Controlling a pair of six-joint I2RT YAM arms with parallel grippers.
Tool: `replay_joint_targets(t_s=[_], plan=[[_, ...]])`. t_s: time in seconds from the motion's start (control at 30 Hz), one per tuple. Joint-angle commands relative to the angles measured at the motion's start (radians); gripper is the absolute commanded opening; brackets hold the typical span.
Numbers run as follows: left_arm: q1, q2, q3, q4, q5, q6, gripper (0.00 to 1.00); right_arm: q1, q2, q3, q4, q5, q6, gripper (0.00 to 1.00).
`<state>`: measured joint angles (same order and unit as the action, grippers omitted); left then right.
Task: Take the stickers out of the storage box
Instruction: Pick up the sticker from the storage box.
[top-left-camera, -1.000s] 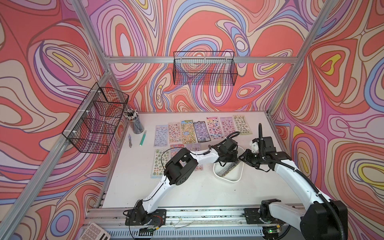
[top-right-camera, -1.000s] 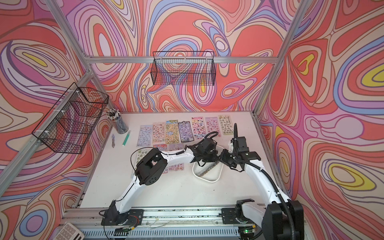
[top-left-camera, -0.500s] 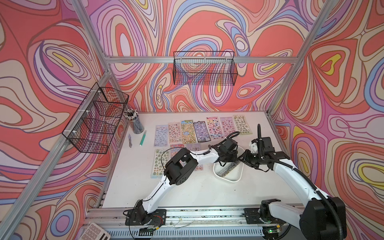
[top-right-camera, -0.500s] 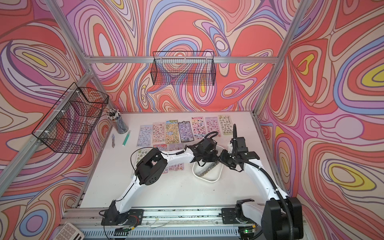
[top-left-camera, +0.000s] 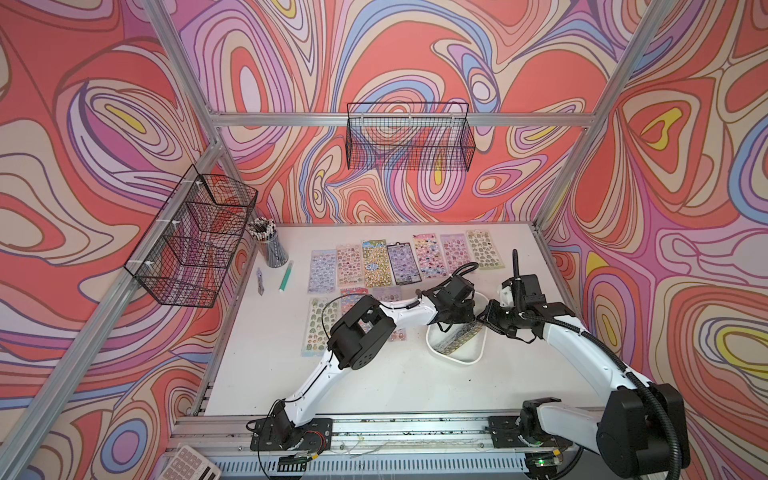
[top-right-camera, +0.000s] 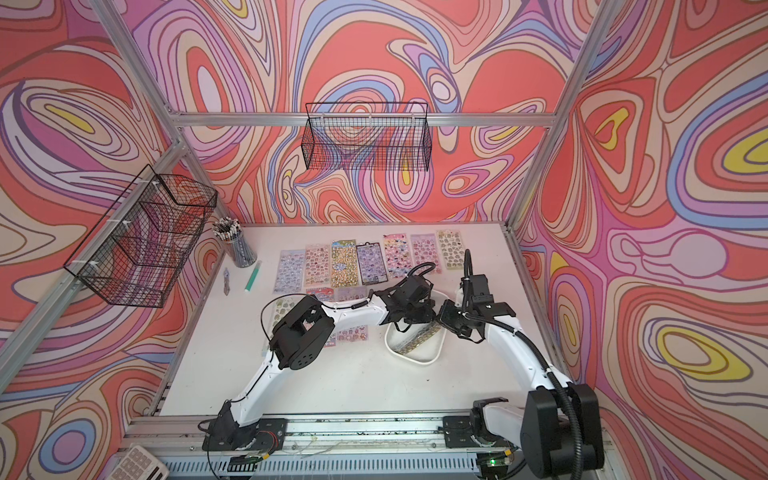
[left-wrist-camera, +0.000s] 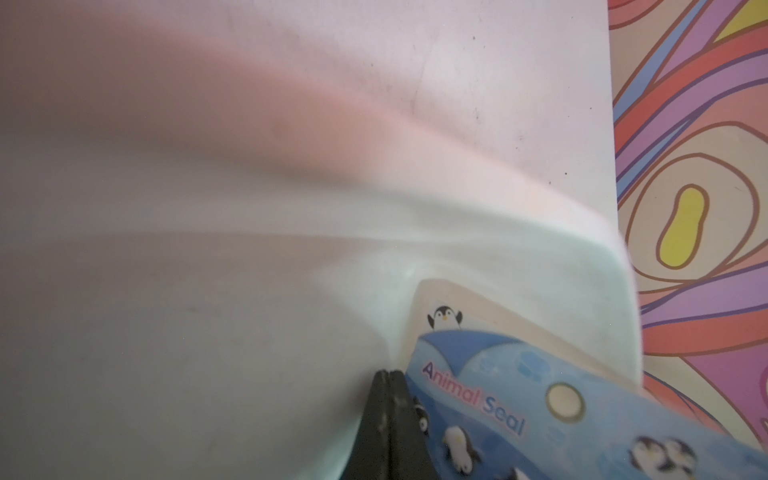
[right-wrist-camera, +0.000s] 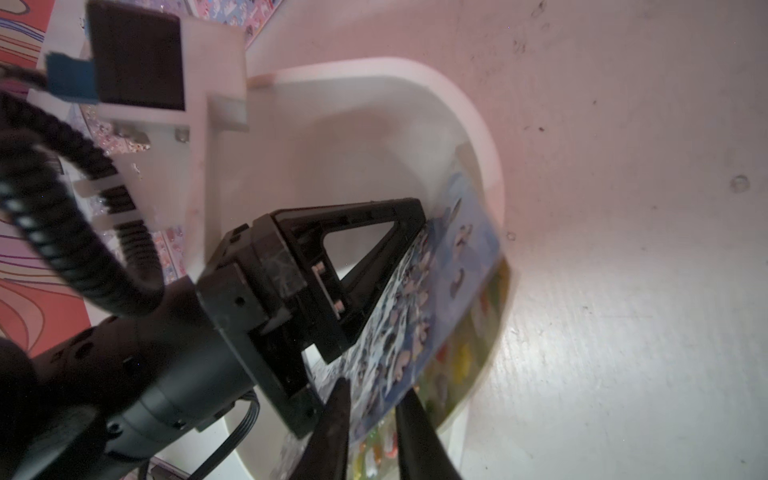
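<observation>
The white storage box (top-left-camera: 469, 360) (top-right-camera: 419, 360) sits right of the table's centre, with stickers tilted up inside it. My left gripper (left-wrist-camera: 388, 374) is shut on a sheet inside the box. Its fingers (right-wrist-camera: 399, 232) pinch the edge of a blue penguin sheet (left-wrist-camera: 540, 407) (right-wrist-camera: 449, 266), which they hold tilted up. My right gripper (right-wrist-camera: 374, 388) is open by a narrow gap, one finger on each side of that sheet's near edge. A second sheet (right-wrist-camera: 469, 353) with yellow and red figures lies beneath. Several more stickers (top-left-camera: 399, 266) lie flat in rows on the table.
A cup of pencils (top-left-camera: 270, 245), a green pen (top-left-camera: 285, 275) and a small grey tool (top-left-camera: 260, 281) sit at the back left. Black wire baskets hang on the left wall (top-left-camera: 195, 237) and back wall (top-left-camera: 409, 137). A calculator (top-left-camera: 191, 465) lies below the front rail.
My right gripper's jaws have narrowed around the blue sheet's edge. Both arms have stayed almost where they were.
</observation>
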<state>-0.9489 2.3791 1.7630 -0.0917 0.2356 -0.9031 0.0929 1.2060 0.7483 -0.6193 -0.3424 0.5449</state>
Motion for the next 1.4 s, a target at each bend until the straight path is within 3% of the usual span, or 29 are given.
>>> replay_joint_targets(t_s=[0.0, 0.33, 0.43, 0.57, 0.67, 0.83, 1.07, 1.23, 1.37], plan=[[0.004, -0.008, -0.024, -0.022, -0.001, -0.020, 0.00, 0.002, 0.014, -0.018, 0.025, 0.020, 0.009, 0.18], [0.007, -0.018, -0.027, -0.022, -0.010, -0.017, 0.00, 0.002, 0.018, -0.007, 0.042, 0.035, 0.023, 0.01], [0.012, -0.031, -0.010, -0.040, -0.024, -0.003, 0.00, 0.002, 0.011, 0.006, 0.031, 0.042, 0.023, 0.00], [0.023, -0.048, 0.021, -0.069, -0.033, 0.029, 0.25, 0.001, 0.002, 0.035, 0.008, 0.049, 0.017, 0.00], [0.032, -0.068, 0.051, -0.095, -0.052, 0.059, 0.35, 0.001, -0.018, 0.079, -0.031, 0.067, 0.005, 0.00], [0.046, -0.100, 0.145, -0.166, -0.089, 0.127, 0.42, 0.002, -0.045, 0.165, -0.107, 0.074, -0.019, 0.00], [0.078, -0.190, 0.242, -0.290, -0.146, 0.204, 0.42, 0.002, -0.061, 0.285, -0.195, 0.050, -0.053, 0.00], [0.110, -0.329, 0.152, -0.358, -0.156, 0.242, 0.40, 0.002, -0.056, 0.368, -0.245, 0.022, -0.087, 0.00], [0.137, -0.491, -0.111, -0.333, -0.186, 0.232, 0.35, 0.002, -0.041, 0.438, -0.293, 0.000, -0.138, 0.00]])
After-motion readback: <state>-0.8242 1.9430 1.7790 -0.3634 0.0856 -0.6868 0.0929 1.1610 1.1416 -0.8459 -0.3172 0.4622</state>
